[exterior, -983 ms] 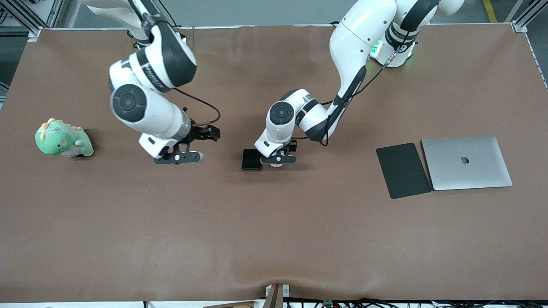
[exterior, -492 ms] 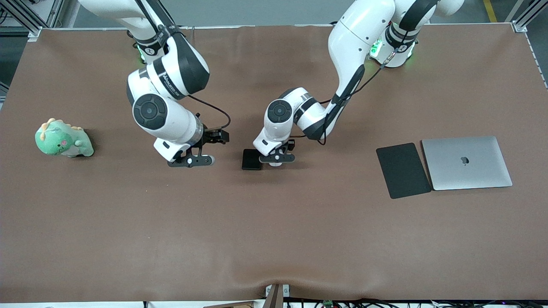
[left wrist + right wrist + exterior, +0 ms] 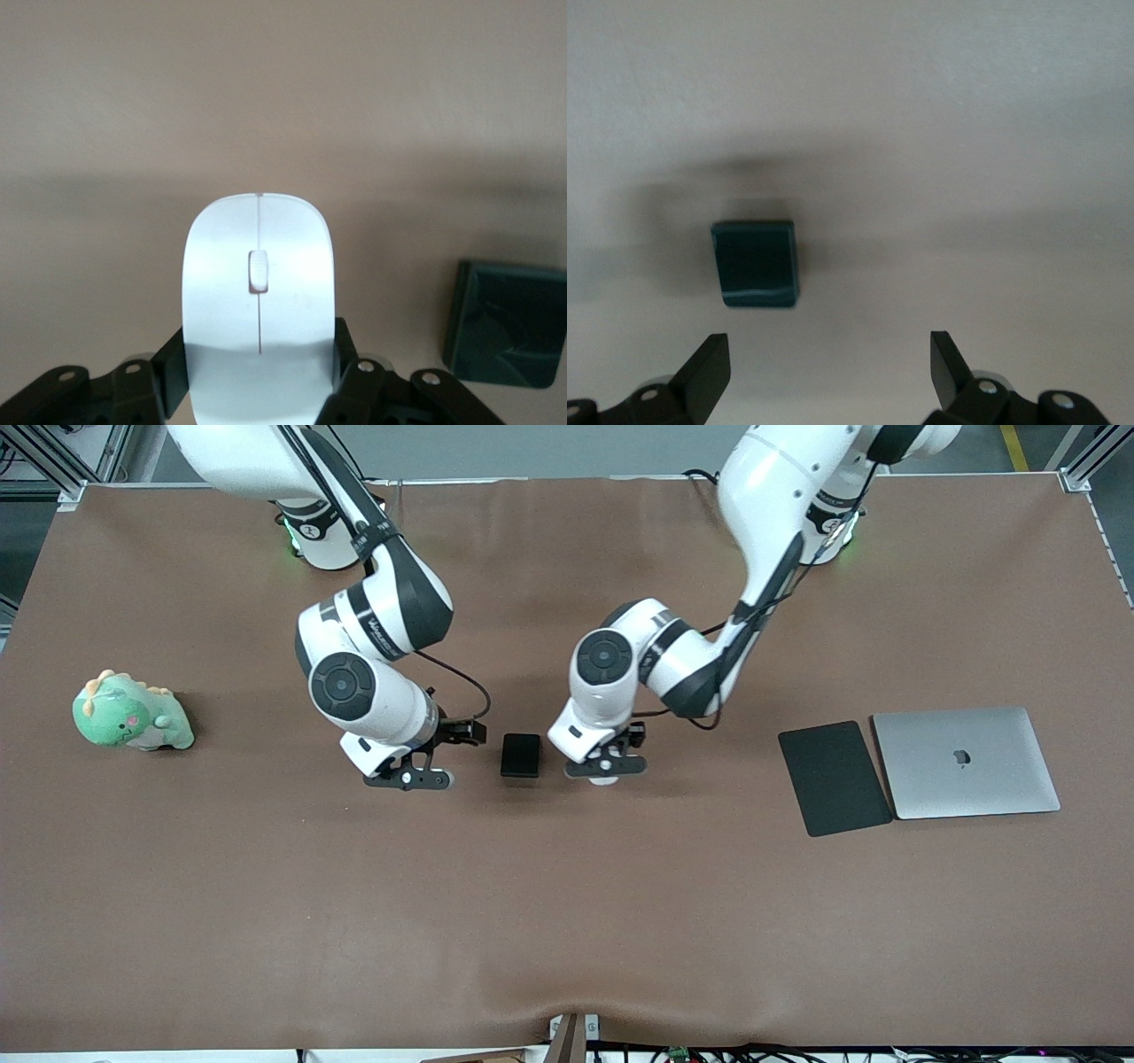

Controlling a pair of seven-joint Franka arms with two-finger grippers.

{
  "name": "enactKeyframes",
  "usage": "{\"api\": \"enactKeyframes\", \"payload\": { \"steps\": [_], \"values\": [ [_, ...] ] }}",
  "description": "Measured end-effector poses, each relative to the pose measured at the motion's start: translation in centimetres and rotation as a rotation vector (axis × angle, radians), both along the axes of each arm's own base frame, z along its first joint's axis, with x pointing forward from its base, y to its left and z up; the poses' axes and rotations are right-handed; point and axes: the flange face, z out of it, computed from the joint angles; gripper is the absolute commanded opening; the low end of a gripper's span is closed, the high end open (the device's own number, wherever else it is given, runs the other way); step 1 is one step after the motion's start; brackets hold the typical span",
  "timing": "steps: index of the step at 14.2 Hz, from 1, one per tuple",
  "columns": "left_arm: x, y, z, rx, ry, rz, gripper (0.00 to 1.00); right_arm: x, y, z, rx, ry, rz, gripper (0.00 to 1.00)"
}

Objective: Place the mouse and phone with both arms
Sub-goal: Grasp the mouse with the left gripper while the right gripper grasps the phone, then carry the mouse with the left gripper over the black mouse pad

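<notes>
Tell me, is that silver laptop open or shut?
Shut. The laptop lies flat on the table beside the mouse pad, lid down, logo facing up.

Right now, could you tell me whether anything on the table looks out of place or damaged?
Nothing stands out. The phone lies flat and intact between the two grippers, the left gripper holds the mouse squarely, and the right gripper is open beside the phone, toward the right arm's end.
</notes>
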Motion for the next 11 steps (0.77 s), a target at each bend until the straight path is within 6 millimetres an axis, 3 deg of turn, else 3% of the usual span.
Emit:
{"api": "enactKeyframes", "payload": {
  "steps": [2, 5, 11],
  "values": [
    [3.1, 3.9, 3.3, -0.013, -0.028, 0.035, 0.31, 0.1, 1.9, -3.0, 0.011, -0.04, -0.032, 1.0],
    [6.8, 9.7, 5.7, -0.018, -0.049, 0.073, 0.31, -0.3, 4.6, -7.0, 0.009, -0.07, -0.016, 1.0],
    [10.6, 19.2, 8.0, 0.014, -0.017, 0.043, 0.31, -0.6, 7.5, -9.4, -0.06, -0.109, 0.044, 1.0]
  ]
}}
